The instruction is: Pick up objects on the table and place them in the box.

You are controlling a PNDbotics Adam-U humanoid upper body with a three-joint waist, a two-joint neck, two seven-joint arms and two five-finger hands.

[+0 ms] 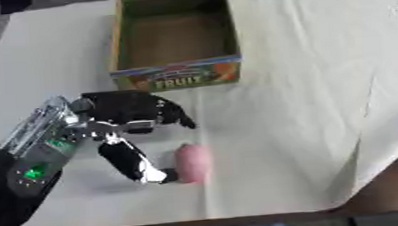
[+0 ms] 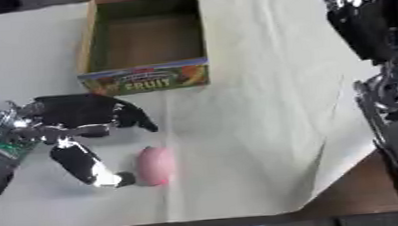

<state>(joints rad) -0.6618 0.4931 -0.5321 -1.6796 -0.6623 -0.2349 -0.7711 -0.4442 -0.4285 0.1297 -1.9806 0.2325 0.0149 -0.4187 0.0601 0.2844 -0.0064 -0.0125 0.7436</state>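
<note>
A pink oval object (image 1: 193, 162) lay on the white paper (image 1: 307, 102) covering the table, near its front edge and well short of the open cardboard box (image 1: 176, 76) marked "FRUIT" at the far side, which looked empty. The left hand (image 1: 129, 125) was just beside the pink object on its left, fingers spread and gripping nothing, the thumb tip about touching the object's side. The right hand (image 2: 385, 92) showed at the right edge, but whether its fingers were open or closed I cannot tell.
</note>
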